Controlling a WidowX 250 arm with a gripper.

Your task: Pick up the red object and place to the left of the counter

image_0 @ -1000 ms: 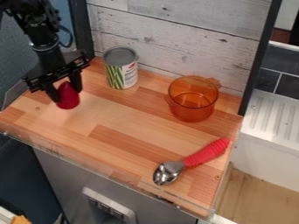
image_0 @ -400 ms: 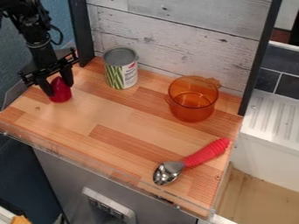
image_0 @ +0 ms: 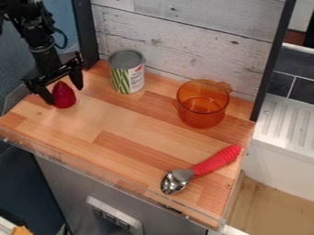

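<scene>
At the left end of the wooden counter, the gripper hangs low with its two fingers spread apart, one on each side of the red object. A gap shows between the right finger and the red object; the left finger is close by its lower left side. The red object, rounded with a narrower top, stands upright on the counter surface.
A can with a green-striped label stands at the back, right of the gripper. Further right is a transparent orange pot. A red-handled metal scoop lies at the front right. A wood-plank wall bounds the back.
The gripper and red object have moved left and slightly back from their place a second ago. Since the later earlier frame, the fingers have opened around the red object.
</scene>
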